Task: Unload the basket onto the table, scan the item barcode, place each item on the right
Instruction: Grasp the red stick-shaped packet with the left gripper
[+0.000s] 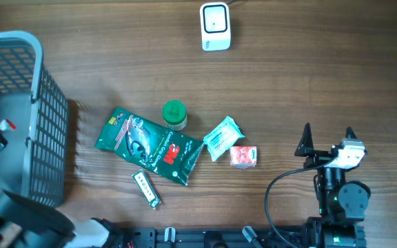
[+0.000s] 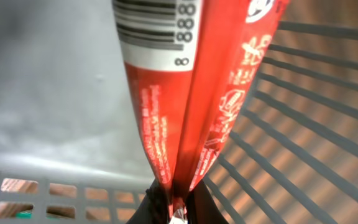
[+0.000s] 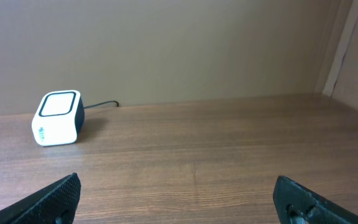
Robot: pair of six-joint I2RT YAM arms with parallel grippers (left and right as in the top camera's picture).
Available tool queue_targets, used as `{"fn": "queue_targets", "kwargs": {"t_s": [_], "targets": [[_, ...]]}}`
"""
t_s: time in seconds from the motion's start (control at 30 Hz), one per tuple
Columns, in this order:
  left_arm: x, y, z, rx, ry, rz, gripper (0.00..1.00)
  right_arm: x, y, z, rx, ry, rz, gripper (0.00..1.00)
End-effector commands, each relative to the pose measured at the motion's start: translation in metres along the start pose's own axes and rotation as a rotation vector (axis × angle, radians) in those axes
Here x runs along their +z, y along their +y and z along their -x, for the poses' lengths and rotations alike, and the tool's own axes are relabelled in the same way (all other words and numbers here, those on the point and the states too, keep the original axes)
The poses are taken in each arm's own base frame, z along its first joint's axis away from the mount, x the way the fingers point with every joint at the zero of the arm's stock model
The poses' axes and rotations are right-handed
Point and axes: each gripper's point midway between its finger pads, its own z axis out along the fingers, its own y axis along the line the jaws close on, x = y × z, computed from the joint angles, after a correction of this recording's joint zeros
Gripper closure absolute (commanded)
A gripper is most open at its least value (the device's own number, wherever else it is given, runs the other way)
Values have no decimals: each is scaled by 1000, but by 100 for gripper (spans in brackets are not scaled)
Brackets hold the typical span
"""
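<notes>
**In the basket, the left claw pinches a red packet by its edge**

At 6 o'clock in the left wrist view, the left gripper [image 2: 174, 208] is clamped together on the bottom seam of a red packet [image 2: 185, 93]. The packet rises from the jaws toward 12 o'clock. Its barcode [image 2: 151, 28] sits on a white panel at about 11 o'clock, partly cut off by the frame edge. The grey basket [image 2: 303, 124] surrounds the packet, its solid floor toward 9 o'clock and a slatted wall toward 3 o'clock, so the item is inside the basket, which lies at 9 o'clock on the table.

The scanner [image 1: 215, 26] stands at 12 o'clock on the table, well apart from the basket. A green pouch [image 1: 147, 145] and several small items lie near the centre. The right gripper [image 3: 176, 186], at about 4 o'clock on the table, has its fingers spread wide and holds nothing.

The main risk appears to be the grip. The jaws hold only a thin seam, so the packet may slip or swing on the way up. It could also snag on the basket slats. If it twists or folds, the barcode may face away from the scanner or crease and fail to read.
</notes>
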Motion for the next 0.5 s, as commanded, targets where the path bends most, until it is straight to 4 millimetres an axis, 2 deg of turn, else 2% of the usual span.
{"fn": "queue_targets", "kwargs": {"t_s": [0.0, 0.07, 0.1, 0.17, 0.23, 0.3, 0.33, 0.37, 0.47], "targets": [[-54, -22, -8, 78, -46, -160, 96, 0, 0, 1, -9, -6, 3, 0], [-81, -28, -13, 97, -60, -240, 96, 0, 0, 1, -9, -6, 3, 1], [-104, -34, -21, 147, -57, -314, 96, 0, 0, 1, -9, -6, 3, 0], [-130, -41, -35, 220, -31, -410, 96, 0, 0, 1, -9, -6, 3, 0], [-171, -52, -61, 357, -9, -565, 96, 0, 0, 1, -9, -6, 3, 0], [-209, -52, -93, 472, 16, -696, 96, 0, 0, 1, -9, -6, 3, 0], [-217, -49, -102, 507, 30, -717, 96, 0, 0, 1, -9, -6, 3, 0], [-225, -42, -121, 563, 71, -739, 96, 0, 0, 1, -9, -6, 3, 0], [-228, -12, -172, 739, 205, -717, 96, 0, 0, 1, -9, -6, 3, 0]]}}
